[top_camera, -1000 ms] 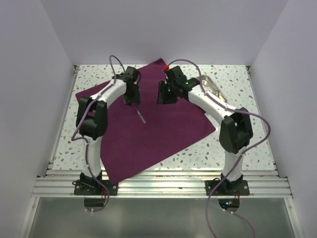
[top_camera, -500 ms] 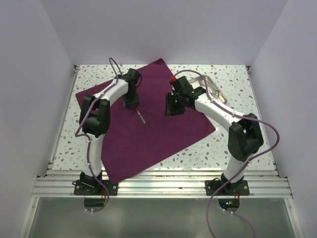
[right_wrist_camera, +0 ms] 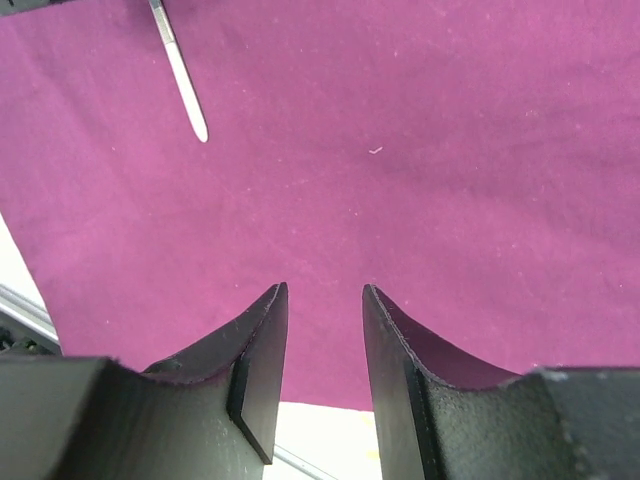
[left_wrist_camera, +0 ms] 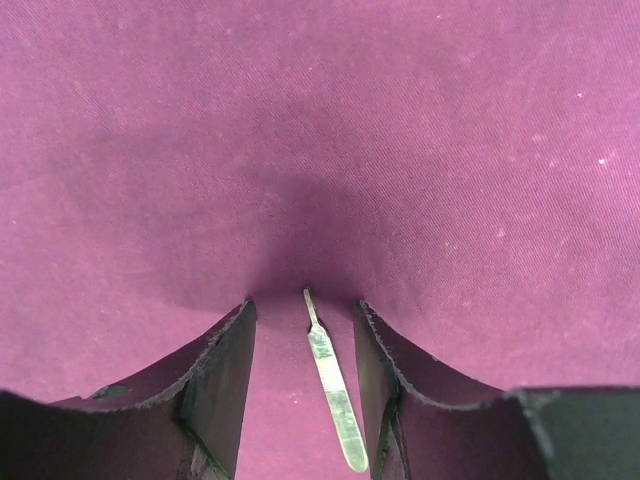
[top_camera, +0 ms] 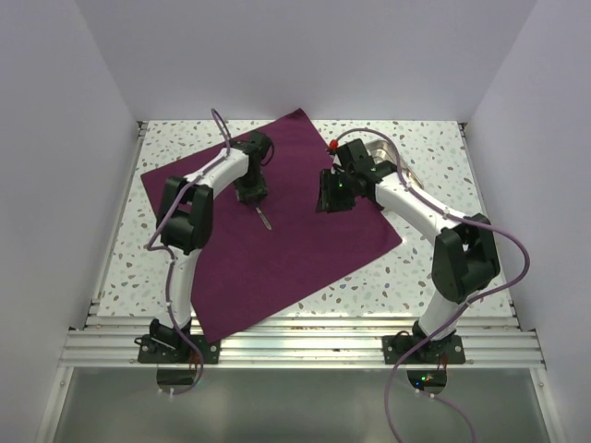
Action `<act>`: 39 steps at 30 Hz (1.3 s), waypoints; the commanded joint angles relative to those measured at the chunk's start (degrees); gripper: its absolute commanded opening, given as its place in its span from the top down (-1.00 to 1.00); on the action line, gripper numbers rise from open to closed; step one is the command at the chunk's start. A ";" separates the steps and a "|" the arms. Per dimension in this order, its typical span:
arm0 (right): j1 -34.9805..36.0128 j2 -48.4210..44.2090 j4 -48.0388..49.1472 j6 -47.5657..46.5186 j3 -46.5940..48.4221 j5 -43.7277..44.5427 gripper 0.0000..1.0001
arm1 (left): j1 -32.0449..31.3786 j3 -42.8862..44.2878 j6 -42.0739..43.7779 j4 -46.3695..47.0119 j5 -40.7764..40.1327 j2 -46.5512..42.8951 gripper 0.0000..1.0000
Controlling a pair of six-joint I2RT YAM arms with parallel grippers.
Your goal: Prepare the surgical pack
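Note:
The surgical pack is a deep purple drape (top_camera: 295, 249) spread flat as a large square sheet on the speckled table. A thin steel scalpel-like instrument (top_camera: 263, 218) lies on it. My left gripper (top_camera: 252, 196) hangs open just behind the instrument. In the left wrist view the instrument (left_wrist_camera: 332, 390) lies between the open jaws of the left gripper (left_wrist_camera: 303, 310), touching neither finger, on the drape (left_wrist_camera: 330, 130). My right gripper (top_camera: 331, 197) is open and empty over the drape's right part. The right wrist view shows the right gripper (right_wrist_camera: 323, 290) above the drape (right_wrist_camera: 400, 180), with the instrument (right_wrist_camera: 180, 70) at top left.
A shiny steel tray (top_camera: 379, 148) stands at the back right, partly hidden by the right arm. White walls close in the table on three sides. A metal rail (top_camera: 295, 346) runs along the near edge by the arm bases.
My right gripper has moved to the right across the drape, away from the middle. My left gripper has shifted slightly right and nearer. The instrument has stayed in place.

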 commanded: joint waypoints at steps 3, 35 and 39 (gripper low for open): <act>-0.83 -2.76 2.00 -0.91 -0.31 -2.79 0.22 | -0.12 2.00 -3.88 -5.39 -3.83 2.76 0.04; -0.74 2.51 1.74 -0.04 4.87 -3.14 0.25 | -0.21 -1.70 2.98 -2.06 -4.19 -2.24 0.55; -0.74 2.43 1.83 -0.21 4.44 -2.97 0.25 | -0.47 -2.13 3.50 -1.62 -3.31 -4.79 0.49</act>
